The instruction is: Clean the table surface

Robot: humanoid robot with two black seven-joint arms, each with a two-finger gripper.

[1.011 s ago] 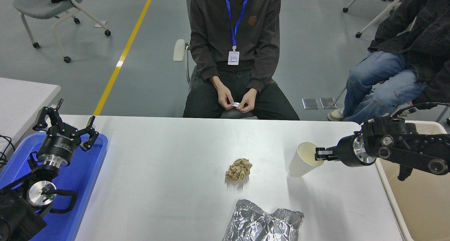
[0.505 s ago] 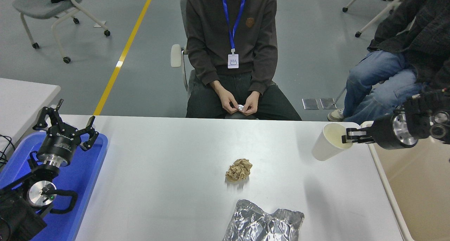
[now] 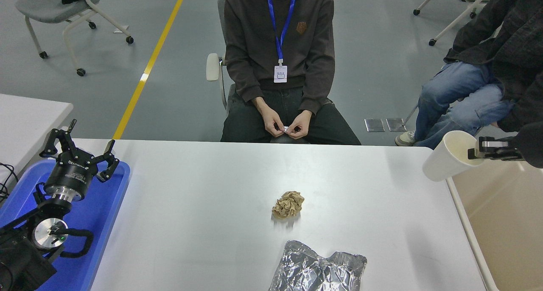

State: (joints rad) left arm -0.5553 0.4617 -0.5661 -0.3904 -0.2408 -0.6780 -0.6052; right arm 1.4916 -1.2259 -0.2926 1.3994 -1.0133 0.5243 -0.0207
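Desk surface (image 3: 203, 223), white and wide, fills the middle of the view, and litter sits on it: a crumpled brown paper ball (image 3: 288, 204) near the centre and a crinkled silver foil bag (image 3: 316, 269) at the near edge, just beside each other but apart. Out at the far right, the right gripper (image 3: 477, 153) has its jaws pinched on the rim of a white paper cup (image 3: 447, 161), one jaw inside the mouth and one outside, and the cup hangs tilted, mouth up and toward the arm. It is off the desk, right at the desk's right edge, partly over the beige bin (image 3: 500, 223) that stands alongside. I'd say that bin is there to take the rubbish, and the rim grip makes sense for a light, empty cup: it can simply drop when the jaws part.

Over at the lower left, the left gripper (image 3: 78, 149) is parked above the blue tray (image 3: 102, 223), jaws spread wide, holding nothing, well out of the way.

Across the desk a person (image 3: 278, 62) sits with both hands together on some small thing, and a second person (image 3: 483, 66) sits off to the right. Neither is reaching in.

My read: cup nearly binned, paper ball and foil bag yet to go.
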